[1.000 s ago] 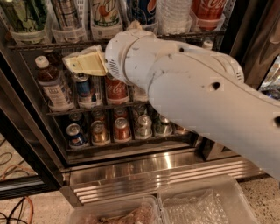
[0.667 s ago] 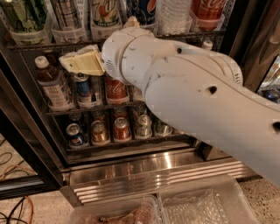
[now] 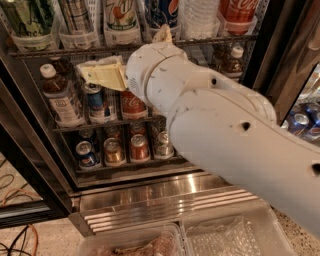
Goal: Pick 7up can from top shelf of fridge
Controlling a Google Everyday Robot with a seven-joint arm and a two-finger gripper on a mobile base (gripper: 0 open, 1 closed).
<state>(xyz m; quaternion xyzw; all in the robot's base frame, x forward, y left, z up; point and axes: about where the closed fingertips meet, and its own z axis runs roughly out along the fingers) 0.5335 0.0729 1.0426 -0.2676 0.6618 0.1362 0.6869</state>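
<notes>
The 7up can [image 3: 120, 17] stands on the top shelf [image 3: 75, 51] of the fridge [image 3: 150, 192], in a clear lane tray between a silver can and a dark blue Pepsi can [image 3: 165, 11]. My gripper [image 3: 102, 75] is cream-coloured and points left. It hangs just below the top shelf's front rail, in front of the second rack, below and slightly left of the 7up can. It holds nothing that I can see. My white arm [image 3: 220, 130] fills the right middle of the view and hides part of the racks.
A green can [image 3: 20, 20], a water bottle [image 3: 199, 17] and a red Coca-Cola can [image 3: 239, 11] also stand on the top shelf. Lower racks hold small bottles [image 3: 60, 97] and cans [image 3: 114, 150]. Clear plastic bins [image 3: 230, 235] lie on the floor in front.
My wrist and gripper have hardly moved. The cans and shelves have not moved.
</notes>
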